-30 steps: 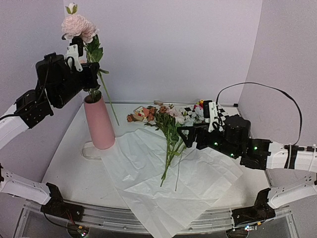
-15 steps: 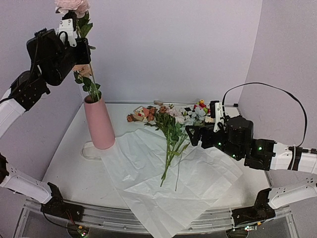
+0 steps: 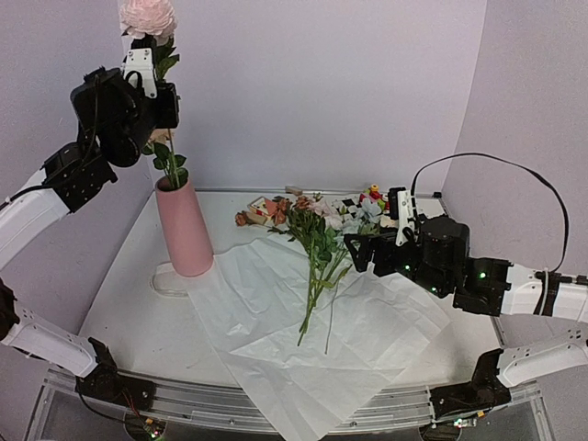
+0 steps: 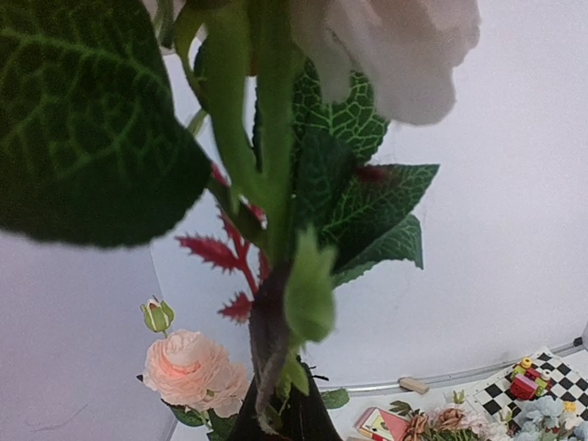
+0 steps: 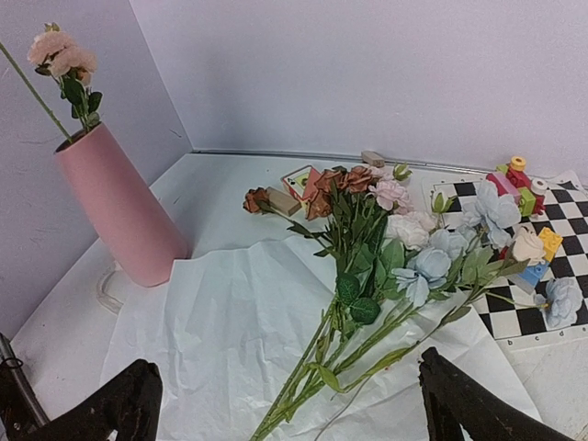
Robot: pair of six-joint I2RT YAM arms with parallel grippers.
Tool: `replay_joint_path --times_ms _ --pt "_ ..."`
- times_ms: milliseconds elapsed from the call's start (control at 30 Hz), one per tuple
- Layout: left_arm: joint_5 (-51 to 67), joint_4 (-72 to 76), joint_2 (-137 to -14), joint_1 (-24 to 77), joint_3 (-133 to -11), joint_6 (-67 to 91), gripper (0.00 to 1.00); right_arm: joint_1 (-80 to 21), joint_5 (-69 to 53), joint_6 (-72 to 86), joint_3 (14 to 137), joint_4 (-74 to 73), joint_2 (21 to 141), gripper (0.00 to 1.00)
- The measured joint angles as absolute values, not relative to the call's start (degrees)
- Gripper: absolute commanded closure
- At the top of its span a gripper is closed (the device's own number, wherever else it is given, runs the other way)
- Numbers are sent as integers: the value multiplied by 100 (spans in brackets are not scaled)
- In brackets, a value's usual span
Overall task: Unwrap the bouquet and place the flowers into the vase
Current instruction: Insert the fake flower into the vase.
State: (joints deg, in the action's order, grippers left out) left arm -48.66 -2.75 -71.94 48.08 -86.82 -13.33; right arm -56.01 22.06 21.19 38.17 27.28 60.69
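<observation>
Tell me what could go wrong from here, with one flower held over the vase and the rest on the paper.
1. The left gripper is shut on a pink flower high above the tall, narrow vase; a sideways push through the stem could tip it, or an off-centre release could drop the flower outside.
2. The open right gripper faces the flowers, whose stems cross on the loose paper; it might pinch several stems or paper.

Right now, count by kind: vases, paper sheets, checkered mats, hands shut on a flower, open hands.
Pink vase: 1
White paper sheet: 1
Checkered mat: 1
Left hand, shut on a flower: 1
Right hand, open: 1
Total: 5
</observation>
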Motion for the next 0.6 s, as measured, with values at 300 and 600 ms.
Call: replay_joint_path --times_ms 300,600 --pt "-4695 -85 -7266 4067 -8006 -652 100 -5601 2206 2100 3806 2718 6069 2" --pt "-3944 -404 -7335 3562 -7432 400 99 -5601 2204 2101 3806 2705 6069 2"
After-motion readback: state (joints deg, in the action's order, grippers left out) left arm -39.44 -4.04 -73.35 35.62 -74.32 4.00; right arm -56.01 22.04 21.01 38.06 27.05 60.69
